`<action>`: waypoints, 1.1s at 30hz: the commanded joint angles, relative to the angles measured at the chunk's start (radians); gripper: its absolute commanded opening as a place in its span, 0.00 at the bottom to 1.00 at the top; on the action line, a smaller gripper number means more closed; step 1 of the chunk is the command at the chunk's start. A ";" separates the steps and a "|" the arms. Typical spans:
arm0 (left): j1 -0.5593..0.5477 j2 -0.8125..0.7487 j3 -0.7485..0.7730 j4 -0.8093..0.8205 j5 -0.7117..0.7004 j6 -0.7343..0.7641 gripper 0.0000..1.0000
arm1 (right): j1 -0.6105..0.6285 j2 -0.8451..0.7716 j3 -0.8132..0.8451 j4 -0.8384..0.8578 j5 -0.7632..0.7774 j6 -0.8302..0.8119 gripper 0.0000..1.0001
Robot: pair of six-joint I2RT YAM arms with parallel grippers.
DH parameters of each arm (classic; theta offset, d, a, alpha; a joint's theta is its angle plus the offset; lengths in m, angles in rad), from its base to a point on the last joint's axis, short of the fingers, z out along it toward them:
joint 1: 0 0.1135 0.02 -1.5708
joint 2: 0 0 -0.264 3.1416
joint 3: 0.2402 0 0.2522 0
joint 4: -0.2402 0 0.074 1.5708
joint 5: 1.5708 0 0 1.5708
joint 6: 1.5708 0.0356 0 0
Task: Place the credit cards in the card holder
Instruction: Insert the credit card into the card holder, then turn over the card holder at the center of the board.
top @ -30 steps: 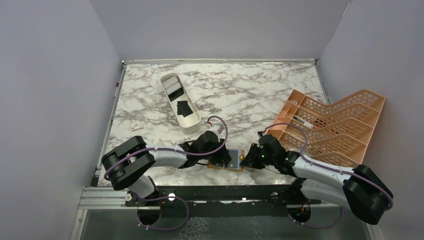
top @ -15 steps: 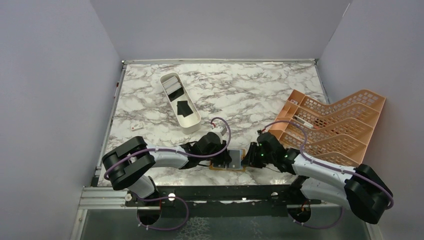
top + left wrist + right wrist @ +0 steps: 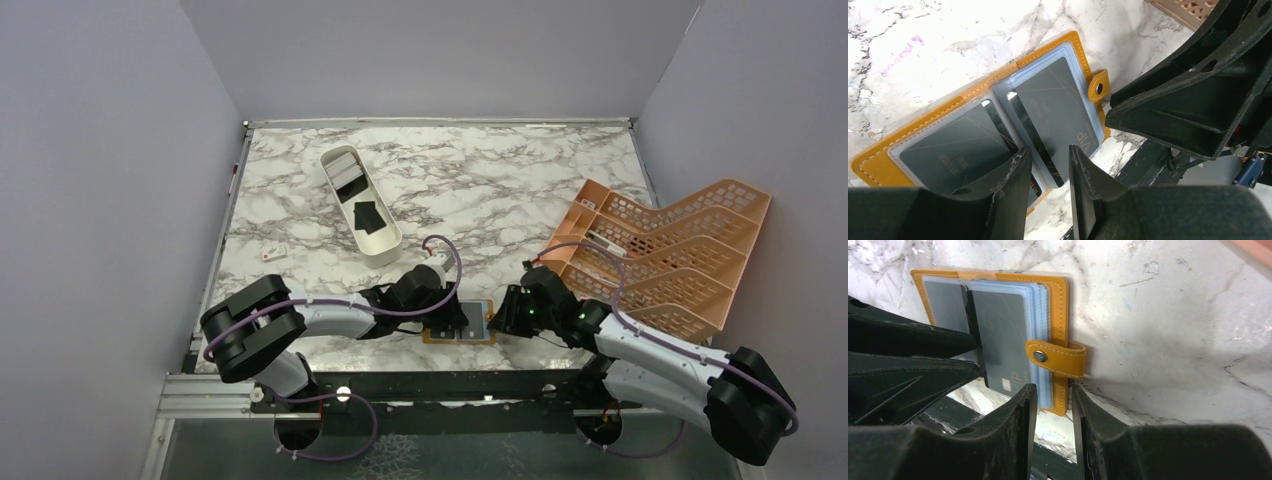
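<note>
Left wrist view checked: found card holder [image 3: 973,89] open at tabletop [image 3: 948,40] near edge, dark cards [image 3: 1058,105] in both panels, left end effector [image 3: 1048,150] and right end effector [image 3: 1050,387] narrowly parted, apparently empty; judged card-seating step, next pushing home squarely.

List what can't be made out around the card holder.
Left wrist: the left gripper fingers hide part of the card holder; grip unclear.
Right wrist: the left gripper covers part of the holder; contact unclear.
Top view: both grippers cover the holder; cards too small.
</note>
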 commanded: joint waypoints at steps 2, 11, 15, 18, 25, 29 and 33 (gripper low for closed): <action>-0.005 -0.074 0.012 -0.048 -0.031 -0.011 0.37 | 0.006 -0.033 0.018 0.030 -0.052 0.011 0.38; 0.004 -0.129 0.008 -0.139 -0.093 0.007 0.16 | 0.006 -0.032 -0.010 0.152 -0.135 0.039 0.43; 0.011 -0.096 -0.001 -0.088 -0.058 0.005 0.04 | 0.006 0.010 -0.018 0.191 -0.145 0.047 0.45; 0.022 -0.068 -0.006 -0.062 -0.032 0.000 0.00 | 0.006 0.039 -0.024 0.213 -0.146 0.052 0.45; 0.037 -0.032 -0.019 -0.017 0.002 -0.009 0.00 | 0.006 0.080 -0.026 0.227 -0.124 0.045 0.45; 0.038 -0.020 -0.019 -0.007 0.015 -0.011 0.00 | 0.006 0.117 -0.031 0.267 -0.141 0.048 0.45; 0.038 -0.015 -0.019 -0.003 0.019 -0.012 0.00 | 0.006 0.127 -0.043 0.311 -0.160 0.057 0.45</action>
